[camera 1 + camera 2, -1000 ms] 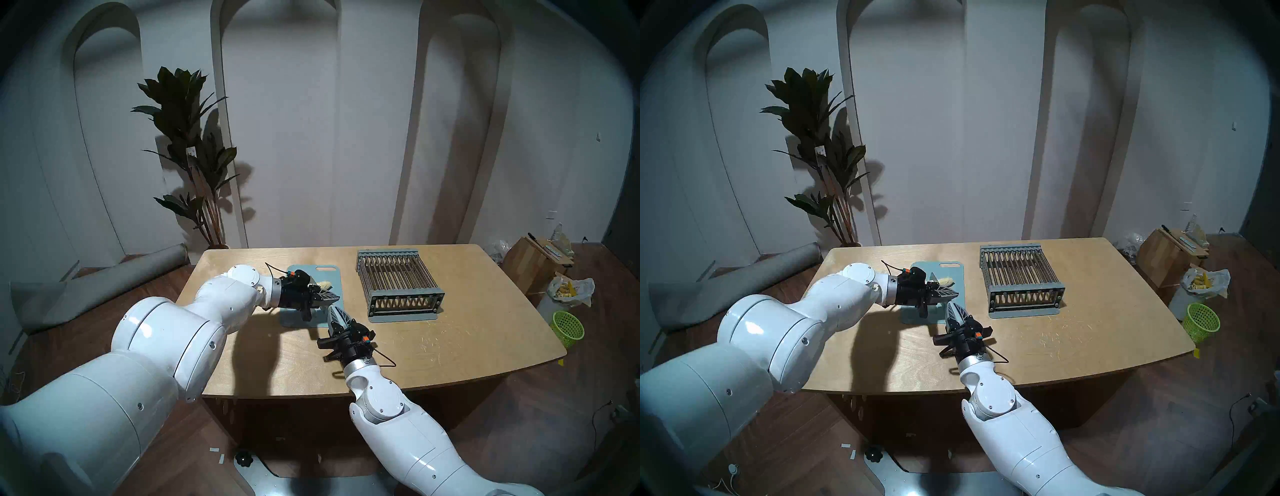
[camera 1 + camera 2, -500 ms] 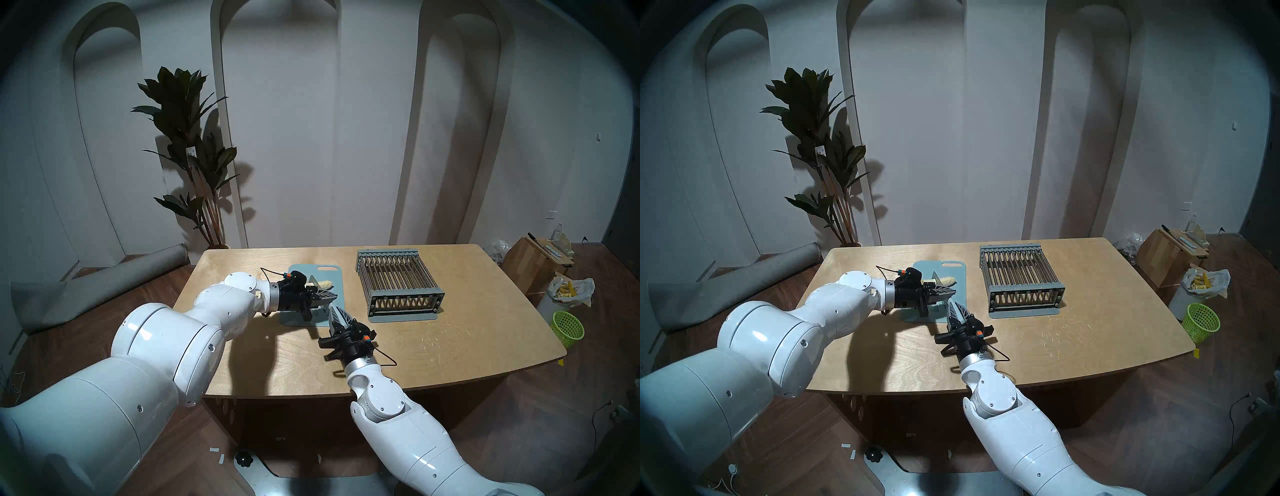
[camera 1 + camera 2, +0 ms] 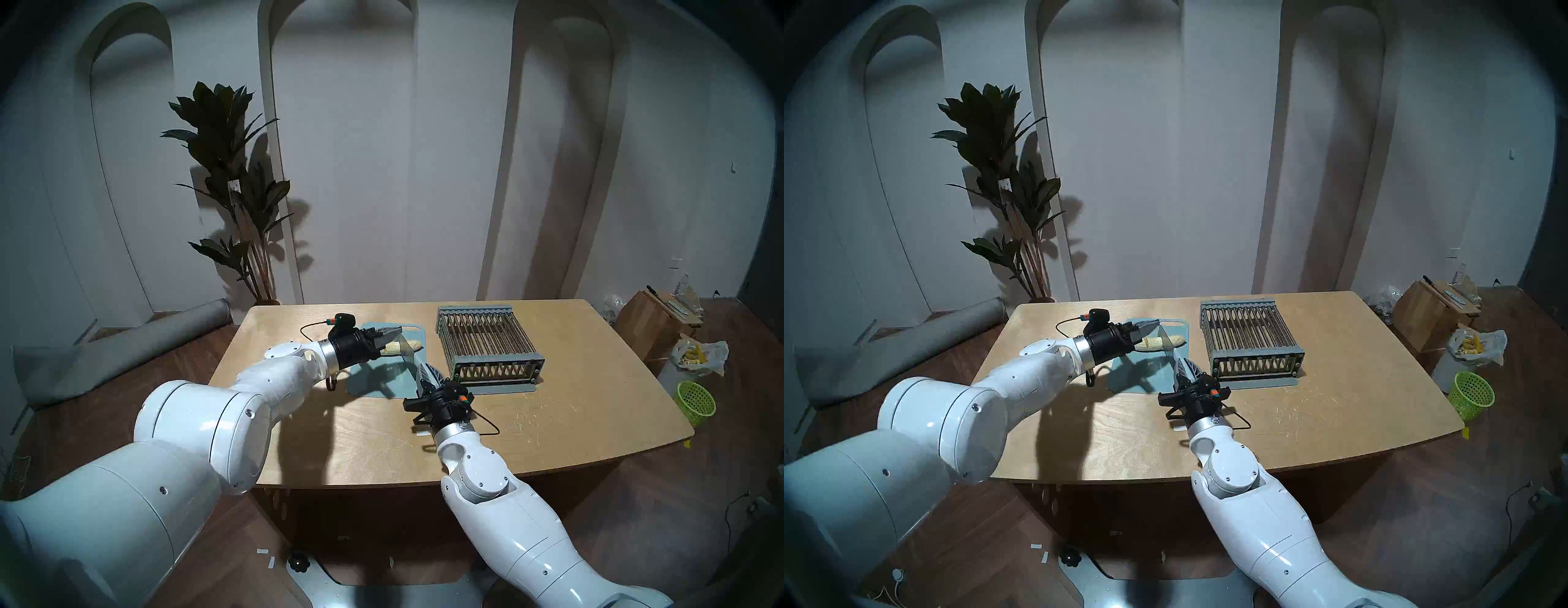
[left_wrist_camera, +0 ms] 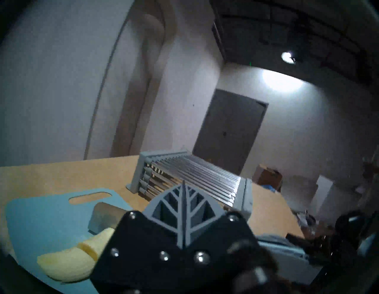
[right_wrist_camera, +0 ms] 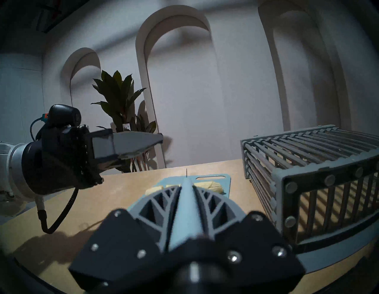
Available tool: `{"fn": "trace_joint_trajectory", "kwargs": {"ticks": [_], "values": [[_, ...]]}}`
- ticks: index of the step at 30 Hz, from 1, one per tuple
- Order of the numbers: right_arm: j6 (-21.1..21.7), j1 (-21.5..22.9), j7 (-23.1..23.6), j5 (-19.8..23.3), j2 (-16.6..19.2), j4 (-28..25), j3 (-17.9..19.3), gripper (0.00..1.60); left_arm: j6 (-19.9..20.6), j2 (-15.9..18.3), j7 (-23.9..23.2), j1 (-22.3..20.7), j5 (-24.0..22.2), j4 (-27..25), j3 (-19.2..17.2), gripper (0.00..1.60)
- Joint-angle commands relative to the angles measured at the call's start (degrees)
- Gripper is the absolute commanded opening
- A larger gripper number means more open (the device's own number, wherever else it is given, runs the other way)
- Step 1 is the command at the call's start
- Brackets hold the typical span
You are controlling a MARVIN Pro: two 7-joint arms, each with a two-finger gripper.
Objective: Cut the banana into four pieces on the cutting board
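The banana point(image 3: 403, 347), peeled, pale cream and matte, lies on the cutting board point(image 3: 373, 384), a thin flat blue-grey plastic sheet with rounded corners and an oblong slot at its far end; the left wrist view shows the banana divided by at least one cut point(image 4: 82, 254). The left gripper point(image 3: 392, 333), ribbed grey fingers pressed together with nothing between them, hangs level above the board, the banana just below and ahead of its tip. The right gripper point(image 3: 426, 375), jaws pinched on a pale blue-grey knife point(image 5: 185, 207), sits at the board's near right edge, the banana ahead of it. A grey slatted rack point(image 3: 488, 346) with metal bars stands to its right on the scuffed wooden table point(image 3: 551, 424). The blade hides part of the banana; the number of pieces cannot be made out.
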Motion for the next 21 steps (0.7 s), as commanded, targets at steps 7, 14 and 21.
{"fn": "trace_joint_trajectory", "kwargs": {"ticks": [7,14,21], "values": [[8.49,-0.80,1.22,9.20,-1.21,-6.63,2.63,0.00,2.30,1.89,-2.28,-0.55,-0.86,-2.43,-1.03,0.00],[11.23,-0.16,2.23,15.66,-2.93,-6.72,4.91,0.00,-6.21,3.49,-3.49,-0.09,6.92,-5.60,5.86,0.00],[15.14,0.45,3.68,21.79,-3.98,-7.13,5.96,0.00,-10.21,4.37,-3.29,-0.88,9.39,-6.30,7.50,0.00]]}}
